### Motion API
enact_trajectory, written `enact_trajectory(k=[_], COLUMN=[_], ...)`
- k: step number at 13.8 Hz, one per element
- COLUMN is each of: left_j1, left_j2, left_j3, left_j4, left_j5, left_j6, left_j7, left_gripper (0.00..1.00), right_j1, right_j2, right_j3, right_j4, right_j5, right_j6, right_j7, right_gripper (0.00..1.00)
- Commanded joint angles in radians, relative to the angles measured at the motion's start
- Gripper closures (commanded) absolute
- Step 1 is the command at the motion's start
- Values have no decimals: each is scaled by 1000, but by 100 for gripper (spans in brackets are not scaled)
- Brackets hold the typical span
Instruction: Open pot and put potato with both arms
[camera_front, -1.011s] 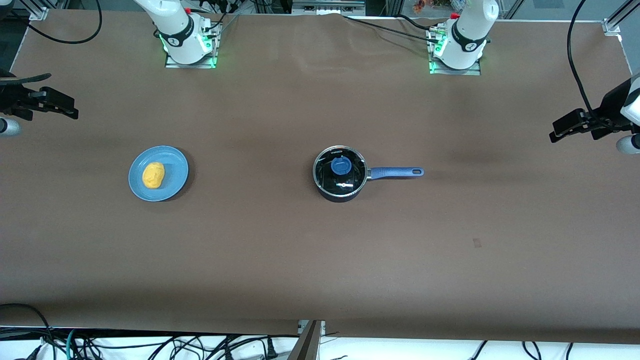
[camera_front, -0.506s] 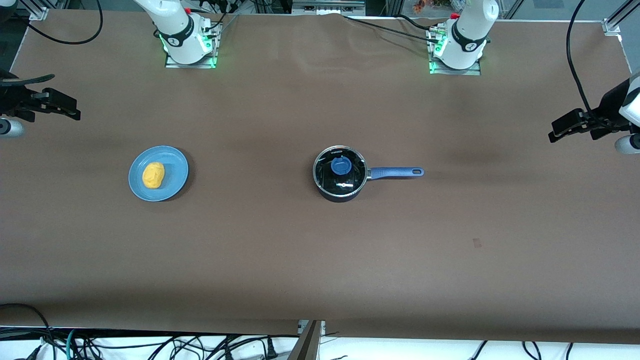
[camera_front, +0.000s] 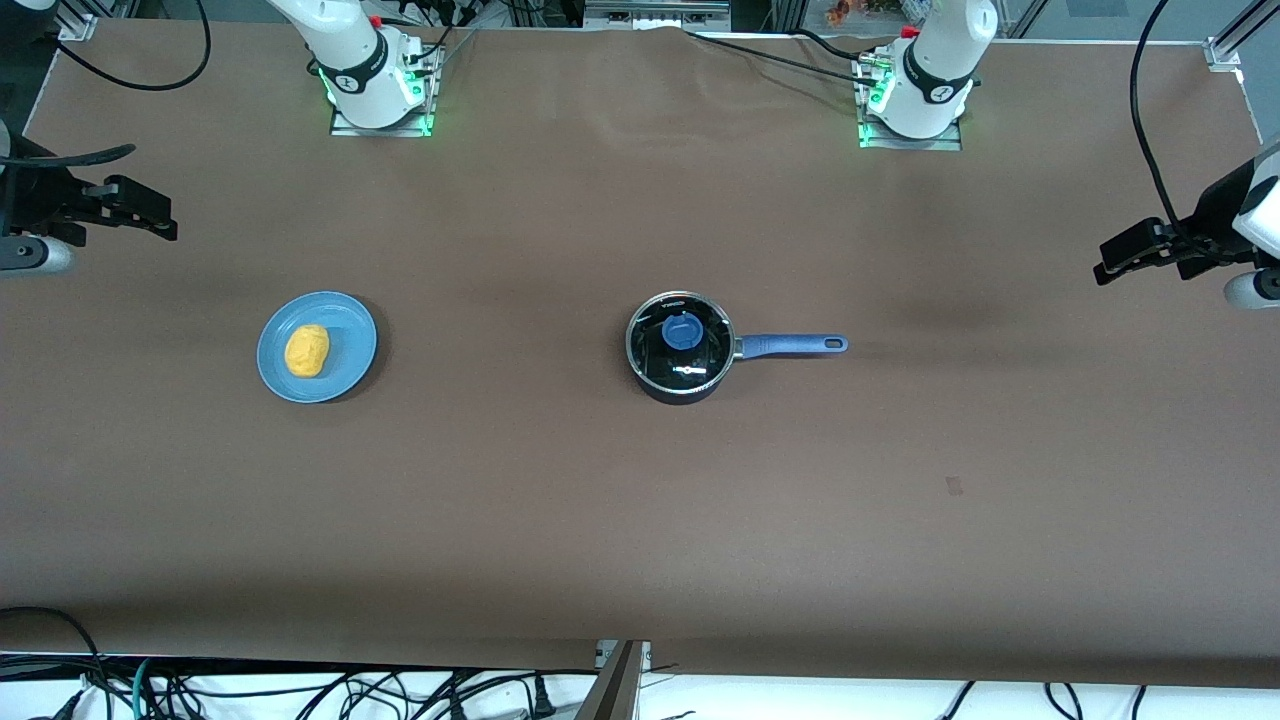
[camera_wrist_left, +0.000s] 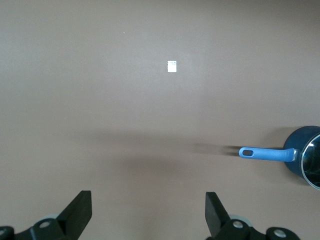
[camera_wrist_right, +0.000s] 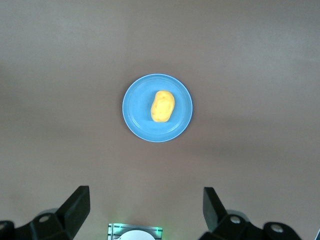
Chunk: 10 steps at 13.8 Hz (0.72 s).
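Lidded pot mid-table, potato on plate, both tools empty

Matt brown table covering, faintly wrinkled. Glossy glass lid with matt blue knob, set in bright metal rim of black pot. Smooth blue plate, slight sheen. Matt, lumpy yellow potato. Matt black fingers.

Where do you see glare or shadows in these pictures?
Front view: glare streaks on the glass lid of the pot; a soft shadow beside the plate. Left wrist view: a broad dim shadow on the table. Right wrist view: the potato is evenly lit.
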Motion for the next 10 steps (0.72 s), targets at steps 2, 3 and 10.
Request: enact_trajectory(k=[2, 3, 10], left_j1=[4, 4, -8], left_j2=[-15, -15, -12], left_j3=[-1, -1, -2], left_j4=[-21, -22, -27], left_j5=[-27, -27, -27], left_j6=[2, 2, 14], left_j7=[13, 13, 7], left_gripper=[0, 0, 0], right_j1=[1, 3, 3], right_j2=[2, 4, 5], right_j3=[-3, -3, -1], right_j4=[10, 10, 12], right_j5=[1, 1, 2], right_j6=[0, -2, 0], right_j7=[-2, -2, 0], right_gripper=[0, 0, 0])
